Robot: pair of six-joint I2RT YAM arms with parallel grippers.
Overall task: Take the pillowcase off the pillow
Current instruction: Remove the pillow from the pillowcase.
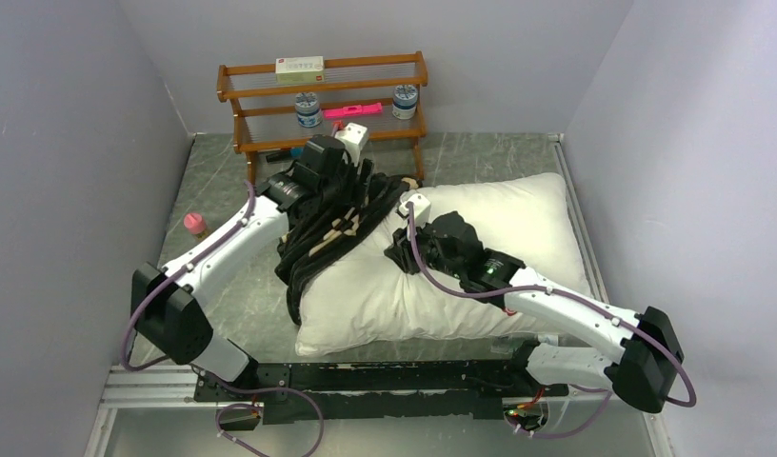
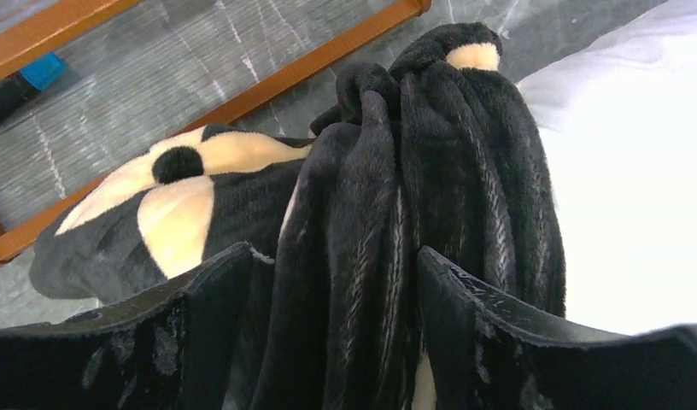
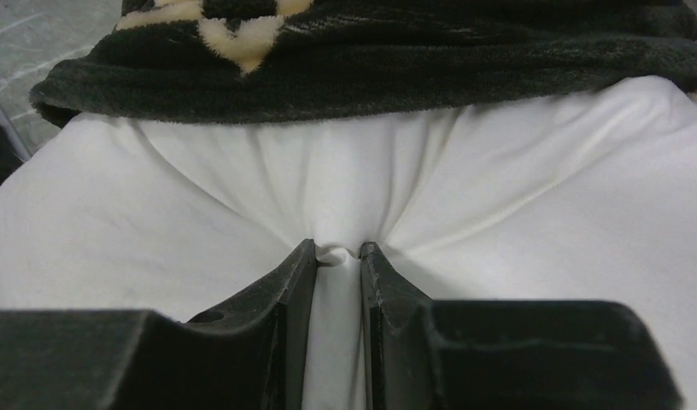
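The white pillow [image 1: 480, 257] lies across the table's middle and right. The black plush pillowcase [image 1: 332, 224] with tan flower motifs is bunched at the pillow's left end and lies between my left gripper's open fingers. In the left wrist view the left gripper [image 2: 345, 265] is closing on a thick bundle of the pillowcase [image 2: 430, 171], beside the pillow [image 2: 635, 188]. My right gripper [image 1: 408, 243] rests on the pillow's middle. In the right wrist view it [image 3: 337, 250] is shut on a pinched fold of the pillow [image 3: 328, 179], just below the pillowcase's edge [image 3: 371, 77].
A wooden rack [image 1: 323, 100] stands at the back with two jars, a white box and a pink item. A small pink object [image 1: 194, 224] sits on the table at left. Grey walls close in both sides. The rack's frame shows in the left wrist view [image 2: 268, 77].
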